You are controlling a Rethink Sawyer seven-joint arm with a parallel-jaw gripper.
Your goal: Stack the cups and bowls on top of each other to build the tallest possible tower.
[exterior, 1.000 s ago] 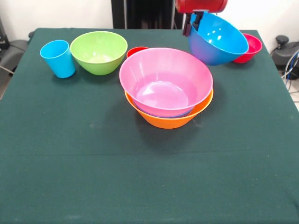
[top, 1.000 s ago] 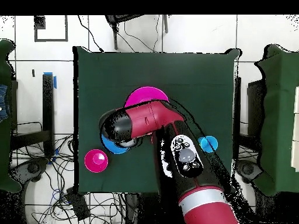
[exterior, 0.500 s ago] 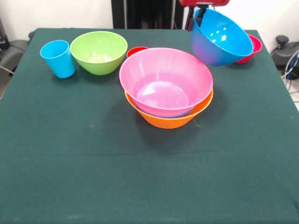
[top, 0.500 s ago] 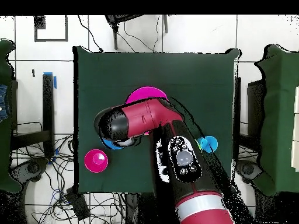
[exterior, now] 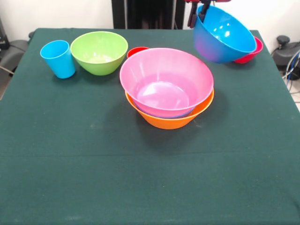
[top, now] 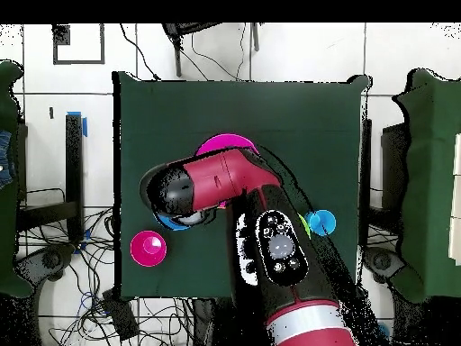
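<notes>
The blue bowl (exterior: 220, 35) hangs tilted above the counter (exterior: 140, 178), at one o'clock from the tower (exterior: 168, 89). The hand (exterior: 197, 14) seems clamped on its rim, though mostly cropped.

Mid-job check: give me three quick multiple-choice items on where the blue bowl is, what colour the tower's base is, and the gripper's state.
1. Where is the blue bowl?
A. nested in the green bowl
B. lifted above the table, tilted
C. flat on the table

2. What colour is the tower's base bowl?
A. orange
B. purple
C. green

3. How is the gripper?
A. open, empty
B. shut on the blue cup
C. shut on the blue bowl's rim

Answers: B, it hangs tilted from the gripper; A, orange shows beneath the pink bowl; C, the gripper clamps the rim.
</notes>
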